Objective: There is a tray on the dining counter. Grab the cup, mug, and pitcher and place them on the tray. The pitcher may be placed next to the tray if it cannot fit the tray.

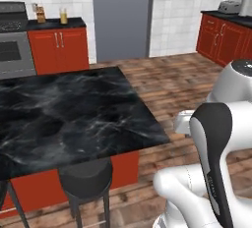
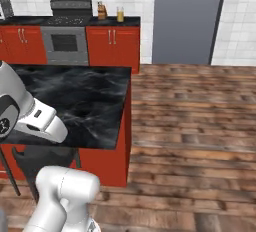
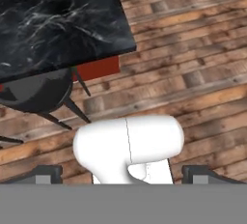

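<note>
We list a black marble-patterned tabletop [image 1: 64, 114] on a red base, filling the left half of the left base frame and the centre-left of the right base frame; its visible surface is bare. At the upper left of the left base frame, a tall glass pitcher [image 1: 63, 16] with orange-yellow contents stands on the far worktop [image 1: 56, 24] beside the stove [image 1: 13, 38], near a brown item we cannot identify. A dark round stool [image 1: 86, 175] sits under the tabletop's near edge, at lower left. In the hand frame, the tool [image 3: 123, 175] hangs over the wooden floor [image 3: 193, 63], its two tips at the bottom corners, spread wide and holding nothing.
</note>
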Robot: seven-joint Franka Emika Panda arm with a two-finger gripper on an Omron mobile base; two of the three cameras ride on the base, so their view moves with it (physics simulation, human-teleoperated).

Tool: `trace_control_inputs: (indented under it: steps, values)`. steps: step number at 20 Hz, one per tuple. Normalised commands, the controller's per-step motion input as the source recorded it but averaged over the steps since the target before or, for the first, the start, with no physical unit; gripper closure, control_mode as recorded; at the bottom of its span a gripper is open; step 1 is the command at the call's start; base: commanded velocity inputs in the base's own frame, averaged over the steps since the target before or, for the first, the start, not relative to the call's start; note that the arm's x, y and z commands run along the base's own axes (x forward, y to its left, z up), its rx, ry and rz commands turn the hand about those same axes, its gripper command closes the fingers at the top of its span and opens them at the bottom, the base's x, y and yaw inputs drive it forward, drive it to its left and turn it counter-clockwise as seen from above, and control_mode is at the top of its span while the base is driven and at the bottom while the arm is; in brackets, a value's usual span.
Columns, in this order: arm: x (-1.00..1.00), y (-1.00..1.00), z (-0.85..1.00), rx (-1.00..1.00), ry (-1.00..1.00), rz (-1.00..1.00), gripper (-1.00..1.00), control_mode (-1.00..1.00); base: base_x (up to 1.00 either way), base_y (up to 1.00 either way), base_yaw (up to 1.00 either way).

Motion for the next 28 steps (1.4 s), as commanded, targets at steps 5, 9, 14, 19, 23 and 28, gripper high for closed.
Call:
trace_control_inputs:
  steps: [5, 9, 14, 19, 23, 28]
  values:
    - [0.0, 0.0, 0.0, 0.0, 0.0, 0.0, -1.0, 1.0, 0.46, -1.0, 0.0]
    - [0.0, 0.0, 0.0, 0.0, 0.0, 0.0, -1.0, 1.0, 0.66, -1.0, 0.0]
    - [0.0, 0.0, 0.0, 0.0, 0.0, 0.0, -1.0, 1.0, 0.93, -1.0, 0.01]
    - [0.0, 0.0, 0.0, 0.0, 0.0, 0.0, -1.0, 1.0, 1.0, -1.0, 0.04]
    - [0.0, 0.0, 0.0, 0.0, 0.0, 0.0, -1.0, 1.0, 1.0, -0.99, 0.09]
    - [0.0, 0.0, 0.0, 0.0, 0.0, 0.0, -1.0, 1.0, 1.0, -0.76, 0.06]
